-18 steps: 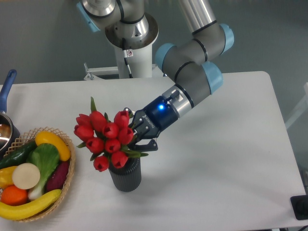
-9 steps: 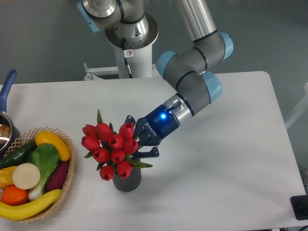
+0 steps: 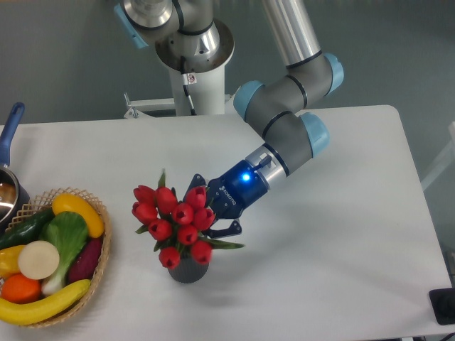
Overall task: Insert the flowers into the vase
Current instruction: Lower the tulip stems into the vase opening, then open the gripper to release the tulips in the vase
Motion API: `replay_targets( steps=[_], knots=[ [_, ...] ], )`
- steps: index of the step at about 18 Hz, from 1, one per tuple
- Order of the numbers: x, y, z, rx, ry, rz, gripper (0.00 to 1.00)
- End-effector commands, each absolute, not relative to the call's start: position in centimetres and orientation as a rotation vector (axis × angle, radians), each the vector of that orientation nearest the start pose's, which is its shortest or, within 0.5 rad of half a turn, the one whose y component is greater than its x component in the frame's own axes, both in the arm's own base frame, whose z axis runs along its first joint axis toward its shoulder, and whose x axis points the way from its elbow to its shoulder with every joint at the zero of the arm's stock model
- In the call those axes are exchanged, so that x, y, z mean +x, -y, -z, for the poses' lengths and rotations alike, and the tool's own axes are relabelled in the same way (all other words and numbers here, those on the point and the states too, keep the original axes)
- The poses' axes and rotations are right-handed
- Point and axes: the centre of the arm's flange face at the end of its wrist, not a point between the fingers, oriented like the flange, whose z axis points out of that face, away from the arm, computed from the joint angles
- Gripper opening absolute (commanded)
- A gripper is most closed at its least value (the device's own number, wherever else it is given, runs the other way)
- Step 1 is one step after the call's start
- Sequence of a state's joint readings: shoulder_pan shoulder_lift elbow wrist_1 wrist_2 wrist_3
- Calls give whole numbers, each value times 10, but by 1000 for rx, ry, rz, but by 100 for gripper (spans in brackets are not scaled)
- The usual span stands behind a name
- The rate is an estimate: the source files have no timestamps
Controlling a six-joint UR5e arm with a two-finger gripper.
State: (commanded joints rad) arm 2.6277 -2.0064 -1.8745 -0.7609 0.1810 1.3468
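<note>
The flowers [image 3: 176,222], a bunch of red tulip buds with green leaves, stand over the vase [image 3: 188,271], a small dark grey ribbed cylinder near the table's front. The buds cover most of the vase's mouth, and only its lower part shows. The stems go down behind the buds, so how deep they sit is hidden. My gripper [image 3: 210,213], dark with a blue lit ring, is at the bunch's right side, just above the vase. Its fingers are shut on the flowers' stems, partly hidden by buds and leaves.
A woven wicker basket [image 3: 99,266] of colourful fruit and vegetables sits at the front left. A pot with a blue handle [image 3: 8,138] is at the left edge. The robot's white base [image 3: 193,71] stands at the back. A dark object [image 3: 443,305] is at the bottom right corner.
The gripper has moved down and to the right with the flowers. The bunch has sunk lower over the vase, hiding more of it. The vase has not moved.
</note>
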Motion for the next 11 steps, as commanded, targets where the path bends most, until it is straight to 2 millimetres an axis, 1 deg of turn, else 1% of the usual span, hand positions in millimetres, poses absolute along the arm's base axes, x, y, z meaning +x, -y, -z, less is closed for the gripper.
replay_targets(
  steps=[1,2,4,7,9,10,11],
  knots=[
    [-385,-479,-274,-1750,-305,468,79],
    [-387,-478,-275,-1750,-303,464,81],
    [-386,-478,-275,-1751,-305,465,88],
    [-386,-478,-275,-1763,-307,460,94],
    [-386,-477,-276,-1764,-308,456,100],
    [-386,-477,-277,-1764,-309,454,100],
    [-387,-477,-283,-1762,-317,443,100]
  ],
)
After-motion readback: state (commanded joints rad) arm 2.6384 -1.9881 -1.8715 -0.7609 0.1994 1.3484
